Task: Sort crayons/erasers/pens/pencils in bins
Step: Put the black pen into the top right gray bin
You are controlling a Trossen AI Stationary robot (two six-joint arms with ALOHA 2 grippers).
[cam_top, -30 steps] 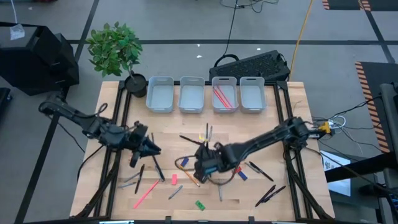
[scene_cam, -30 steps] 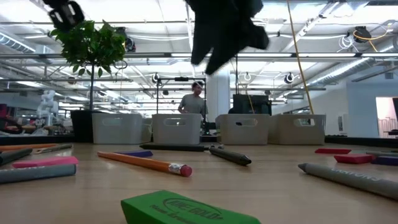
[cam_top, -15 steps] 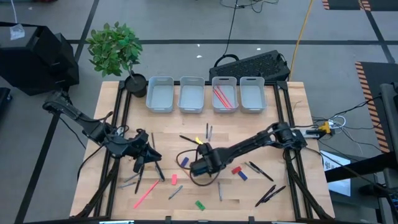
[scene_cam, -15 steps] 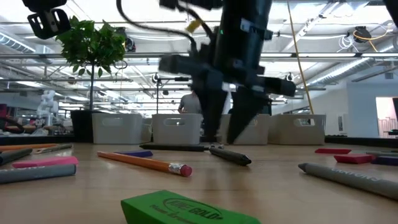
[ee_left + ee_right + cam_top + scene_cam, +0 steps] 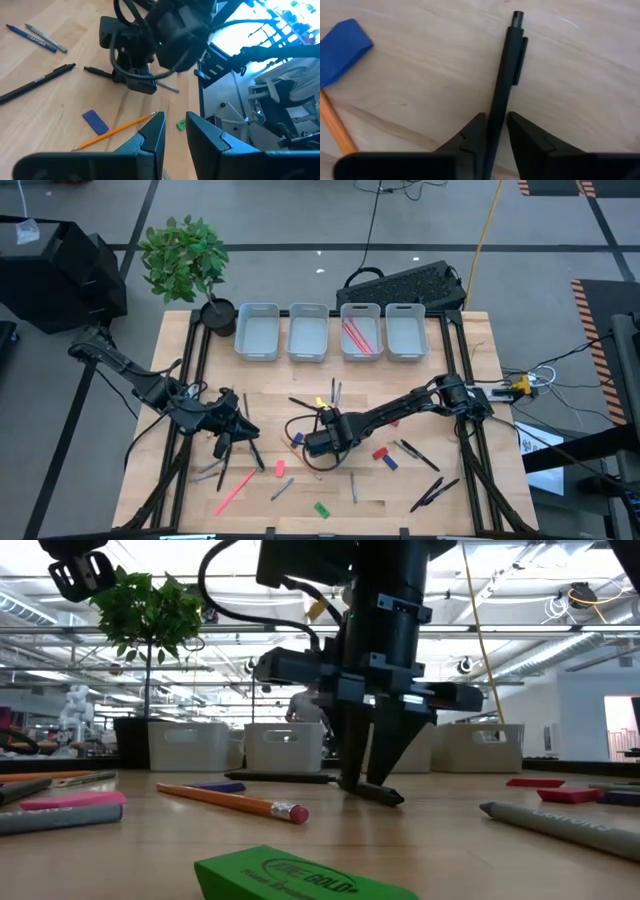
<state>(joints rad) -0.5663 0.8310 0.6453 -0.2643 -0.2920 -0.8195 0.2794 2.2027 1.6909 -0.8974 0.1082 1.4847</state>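
I am pressing my right gripper (image 5: 494,131) down onto a black pen (image 5: 504,75) lying flat on the table (image 5: 450,405), on my side of the row of bins (image 5: 332,332), roughly opposite the two middle ones. My fingers (image 5: 382,745) are standing nearly together with the pen's barrel running between them, so I am judging the grip as closing or just closed. To do this well, I am keeping the pads square across the barrel, squeezing firmly before lifting, and avoiding the blue eraser (image 5: 342,47) and orange pencil (image 5: 337,131) beside it. My left gripper (image 5: 174,131) is waiting, slightly parted and empty, farther from those bins.
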